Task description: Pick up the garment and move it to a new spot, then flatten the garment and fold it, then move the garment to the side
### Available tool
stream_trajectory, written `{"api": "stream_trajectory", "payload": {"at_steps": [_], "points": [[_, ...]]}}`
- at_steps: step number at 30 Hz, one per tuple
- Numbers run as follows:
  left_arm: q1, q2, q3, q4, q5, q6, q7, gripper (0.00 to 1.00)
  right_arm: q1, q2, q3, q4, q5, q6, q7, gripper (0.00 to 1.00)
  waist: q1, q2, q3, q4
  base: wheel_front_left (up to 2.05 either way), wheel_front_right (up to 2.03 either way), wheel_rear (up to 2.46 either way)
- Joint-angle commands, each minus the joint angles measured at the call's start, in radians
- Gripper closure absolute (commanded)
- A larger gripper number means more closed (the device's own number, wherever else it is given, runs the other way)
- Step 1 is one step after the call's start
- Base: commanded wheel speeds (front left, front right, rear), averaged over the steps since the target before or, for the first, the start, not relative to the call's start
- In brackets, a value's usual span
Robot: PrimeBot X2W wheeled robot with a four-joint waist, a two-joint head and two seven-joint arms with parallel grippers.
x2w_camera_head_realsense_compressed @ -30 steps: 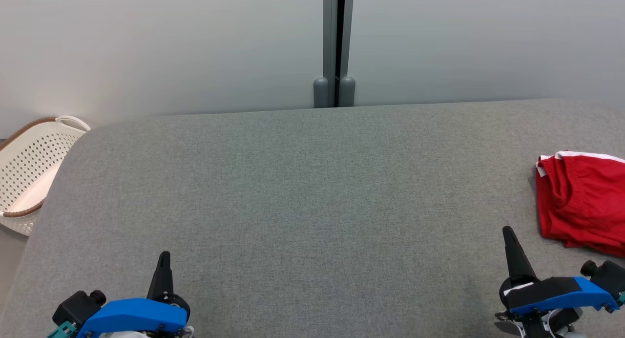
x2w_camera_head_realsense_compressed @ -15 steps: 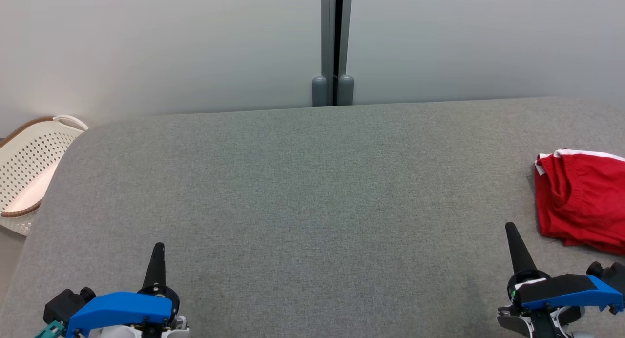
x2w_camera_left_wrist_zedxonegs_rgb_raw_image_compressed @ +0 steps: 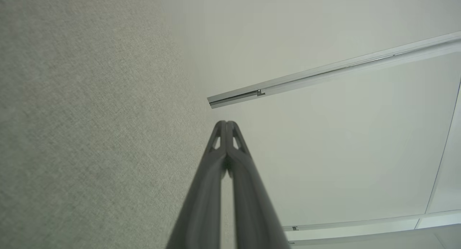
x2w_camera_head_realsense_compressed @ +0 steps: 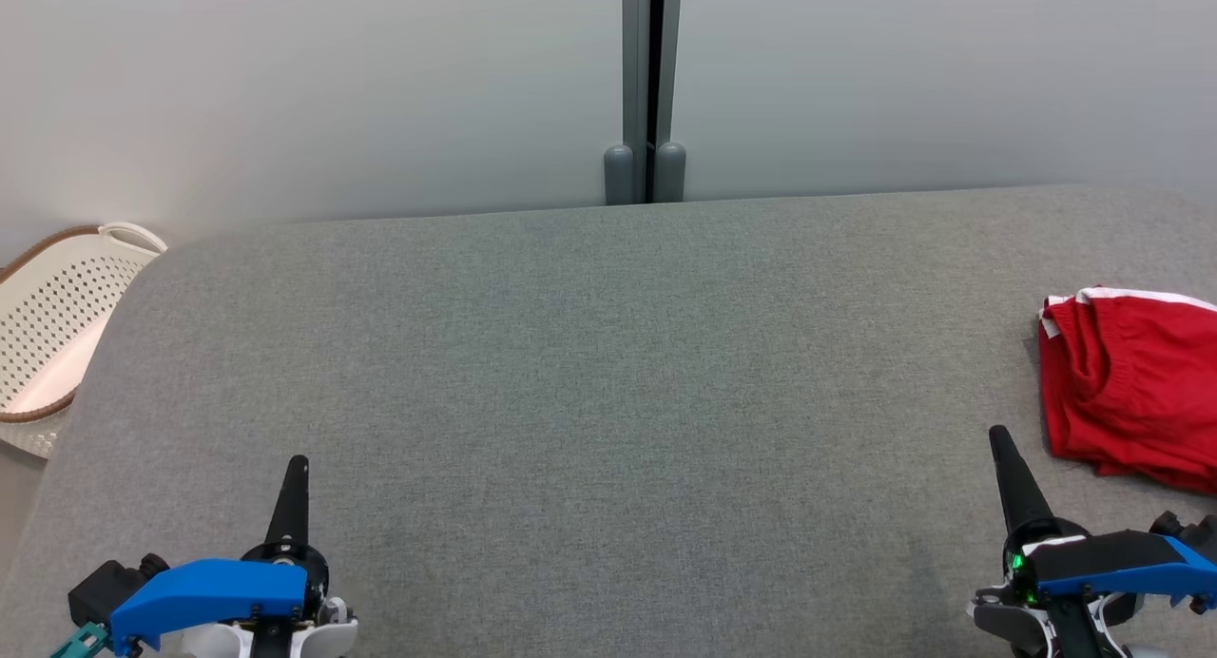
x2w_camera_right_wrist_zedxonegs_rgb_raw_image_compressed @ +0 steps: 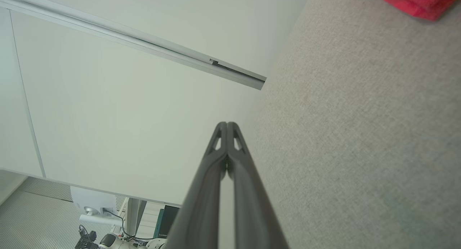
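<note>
Left fingers [x2w_camera_head_realsense_compressed: 289,506] and right fingers [x2w_camera_head_realsense_compressed: 1015,482] sit pressed shut and empty at the gray tabletop's [x2w_camera_head_realsense_compressed: 608,354] near edge, likely keeping its middle free for folding. Just beyond the right pair, bunched red shorts [x2w_camera_head_realsense_compressed: 1131,392] lie at the right edge.

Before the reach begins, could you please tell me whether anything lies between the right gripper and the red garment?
Nothing visible does: only bare grey fabric tabletop separates the shut right gripper from the bunched red white-trimmed garment.

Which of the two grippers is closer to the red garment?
The right gripper, just short of the red garment; the left gripper is far across the table.
</note>
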Motion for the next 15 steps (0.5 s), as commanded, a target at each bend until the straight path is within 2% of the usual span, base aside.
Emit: {"api": "stream_trajectory", "payload": {"at_steps": [1,15], "points": [[-0.021,0.001,0.011,-0.012,-0.021,-0.006,0.007,1.0,0.006,-0.006,-0.004,-0.014,0.029,0.001,0.009,1.0,0.0,0.0,0.0,0.0,0.0,0.0,0.0],[-0.027,-0.002,0.036,-0.028,-0.118,-0.017,0.035,1.0,0.008,-0.006,-0.011,-0.031,0.142,0.001,0.036,1.0,0.0,0.0,0.004,-0.004,0.0,0.0,0.0]]}}
